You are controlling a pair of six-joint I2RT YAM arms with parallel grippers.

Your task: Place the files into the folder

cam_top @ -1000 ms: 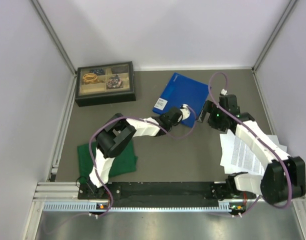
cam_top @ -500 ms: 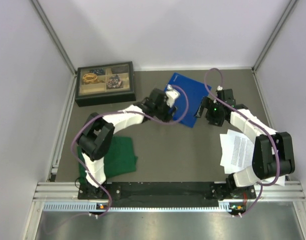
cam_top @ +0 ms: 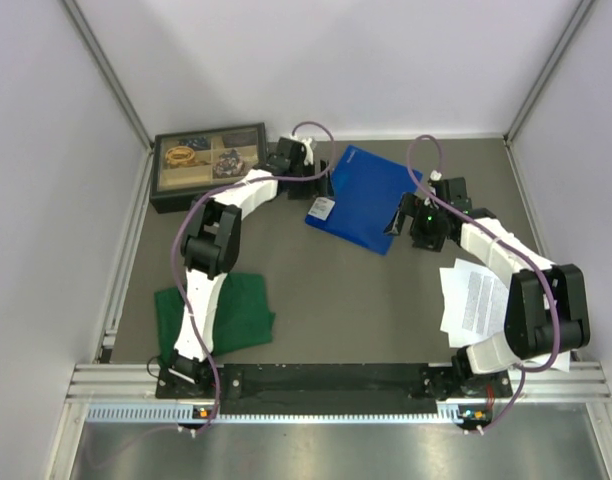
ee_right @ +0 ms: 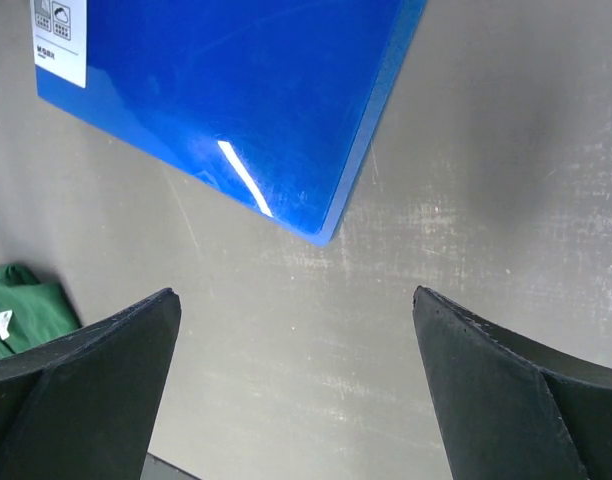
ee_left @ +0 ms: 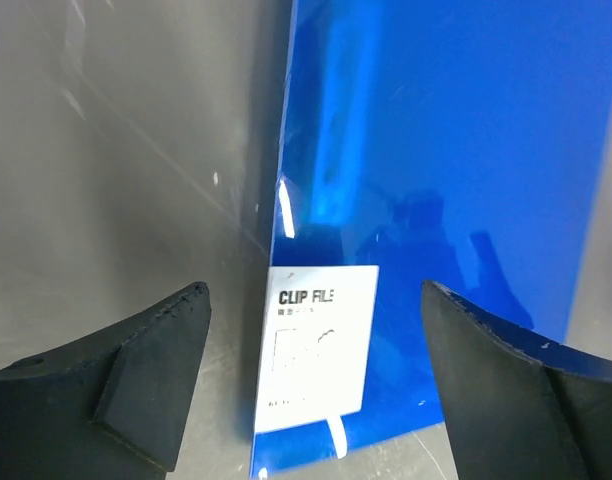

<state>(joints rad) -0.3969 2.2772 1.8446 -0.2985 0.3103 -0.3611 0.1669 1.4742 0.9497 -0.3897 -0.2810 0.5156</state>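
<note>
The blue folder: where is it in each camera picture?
Top view: blue folder just above centre.
Left wrist: blue folder fills the upper right.
Right wrist: blue folder upper left, corner pointing down.
Shared landmark: its white label.

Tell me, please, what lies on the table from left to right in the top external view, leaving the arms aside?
black compartment box → blue folder → printed files
</note>
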